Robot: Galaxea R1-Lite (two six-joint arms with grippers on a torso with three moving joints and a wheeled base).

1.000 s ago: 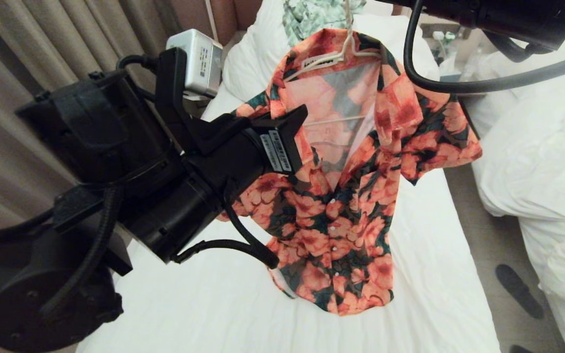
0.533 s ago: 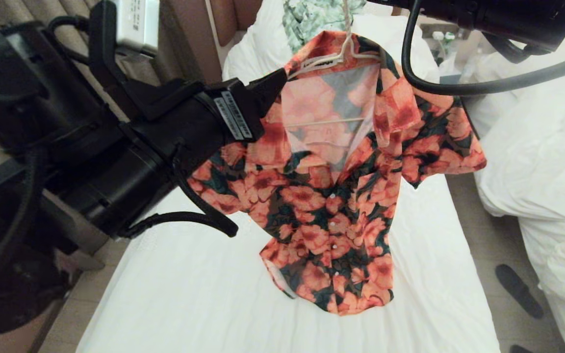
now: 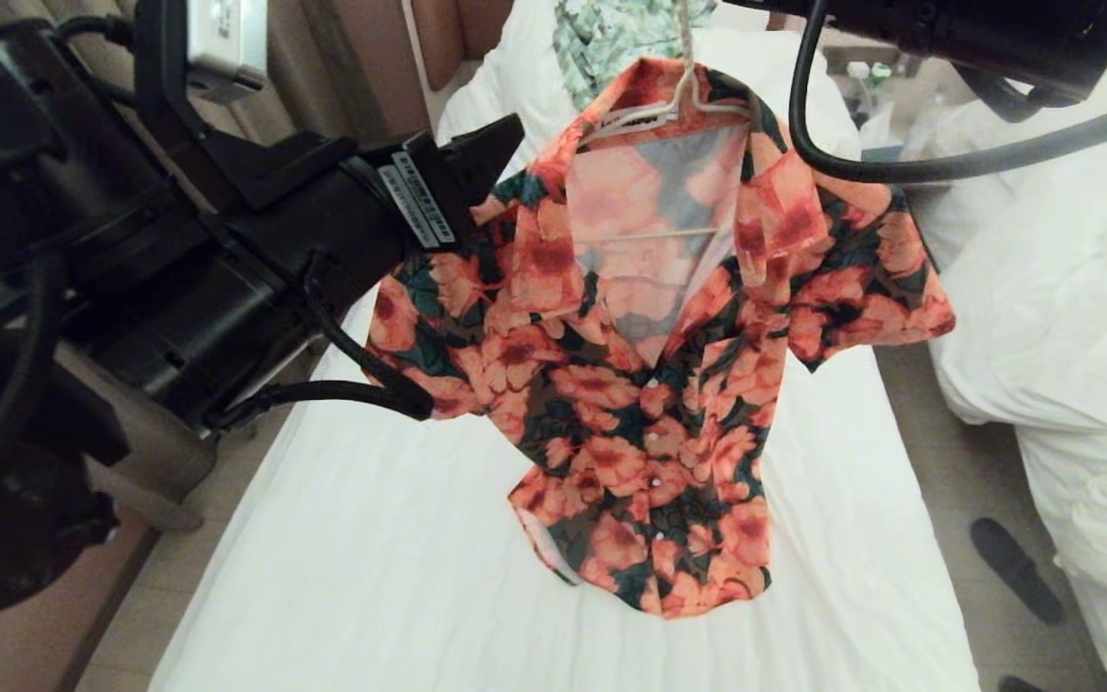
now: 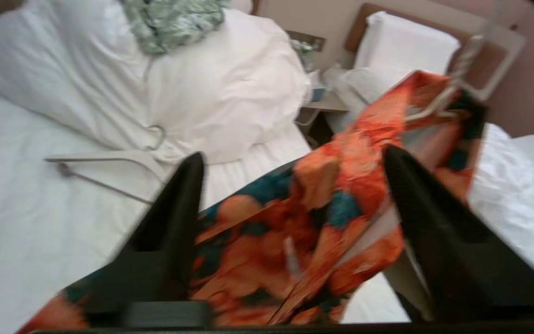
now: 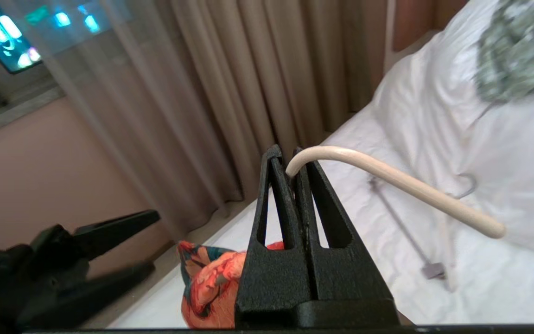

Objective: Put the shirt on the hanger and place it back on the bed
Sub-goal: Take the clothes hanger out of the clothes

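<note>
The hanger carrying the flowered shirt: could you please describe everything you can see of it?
The hanger is thin, cream-white and smooth, a slim triangular outline. Its shoulders sit inside the collar of the shirt, and its lower bar shows through the open neck. It hangs upright above the bed. The hook runs upward and is pinched in the shut right gripper.

No readable text. White stickers (image 3: 416,198) on left arm and shirt (image 3: 650,384) neck label (image 3: 632,119): print illegible.
</note>
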